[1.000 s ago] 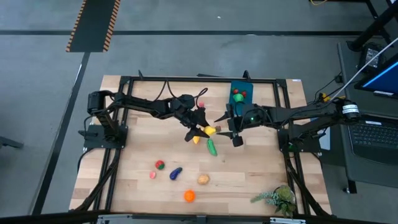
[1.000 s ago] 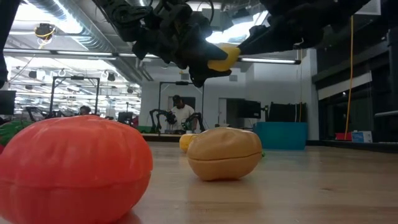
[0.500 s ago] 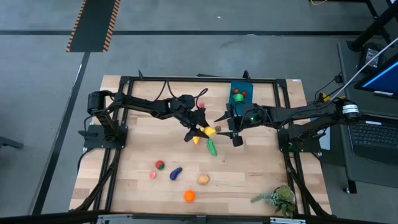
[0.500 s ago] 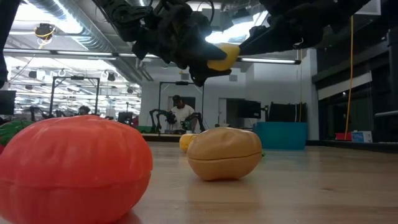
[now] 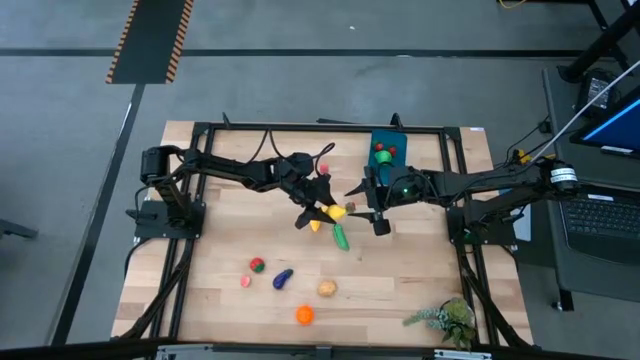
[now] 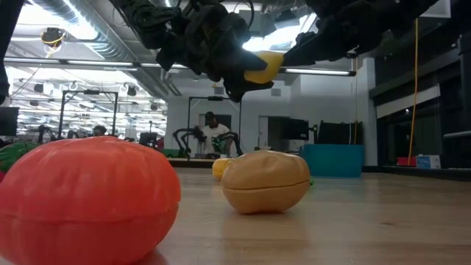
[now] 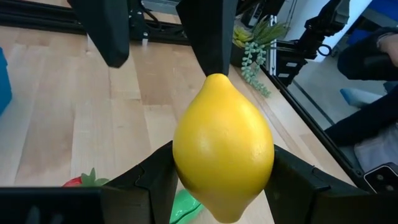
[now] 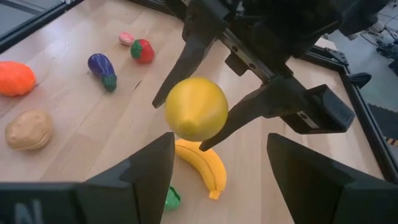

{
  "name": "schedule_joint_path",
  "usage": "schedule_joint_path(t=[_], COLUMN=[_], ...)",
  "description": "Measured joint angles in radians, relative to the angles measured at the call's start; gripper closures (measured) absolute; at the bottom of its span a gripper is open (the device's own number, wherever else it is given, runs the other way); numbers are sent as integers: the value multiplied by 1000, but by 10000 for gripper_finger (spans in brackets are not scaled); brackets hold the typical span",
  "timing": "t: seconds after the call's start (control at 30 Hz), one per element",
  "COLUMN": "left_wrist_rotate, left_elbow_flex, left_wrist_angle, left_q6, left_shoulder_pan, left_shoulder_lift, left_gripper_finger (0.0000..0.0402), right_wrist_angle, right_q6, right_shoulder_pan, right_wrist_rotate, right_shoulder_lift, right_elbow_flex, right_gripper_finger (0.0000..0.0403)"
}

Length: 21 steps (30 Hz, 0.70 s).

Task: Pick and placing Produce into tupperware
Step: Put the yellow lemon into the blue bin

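Note:
My left gripper (image 5: 334,210) is shut on a yellow lemon (image 5: 339,211), which hangs in the air over the middle of the table. Below it lie a yellow banana (image 8: 202,166) and a green cucumber (image 5: 341,237). My right gripper (image 5: 377,213) is open and level, just right of the lemon and facing it, touching nothing. The blue tupperware (image 5: 386,150) sits at the far edge with two red pieces and a green piece inside. On the near half rest a strawberry (image 5: 256,265), an eggplant (image 5: 283,278), a small pink piece (image 5: 245,282), a potato (image 5: 327,288) and an orange (image 5: 304,315). My left gripper pinches the lemon between its two fingers (image 7: 154,182) at the lemon's widest part (image 7: 186,155), one finger on each side. The fingers slant down from the table's left. The lemon is lifted clear of the table, its pointed end (image 7: 216,78) facing my right gripper.
A leafy green sprig (image 5: 445,320) lies at the table's near right corner. A black frame rail (image 5: 320,127) runs along the far edge beside the tupperware. Bare wood shows on the right half of the table (image 5: 420,260). A person stands far off in the room (image 6: 214,136).

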Motion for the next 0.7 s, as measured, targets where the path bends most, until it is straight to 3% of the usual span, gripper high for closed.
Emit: schedule_joint_path(t=[0.7], left_wrist_rotate=[0], left_elbow_flex=[0], left_wrist_angle=[-15], left_q6=[6], left_shoulder_pan=[0], left_shoulder_lift=[0], left_gripper_finger=[212], right_wrist_angle=[-23], right_q6=[-6], right_shoulder_pan=[0], right_wrist_rotate=[-35], right_shoulder_lift=[0], right_elbow_flex=[0], right_gripper_finger=[146])
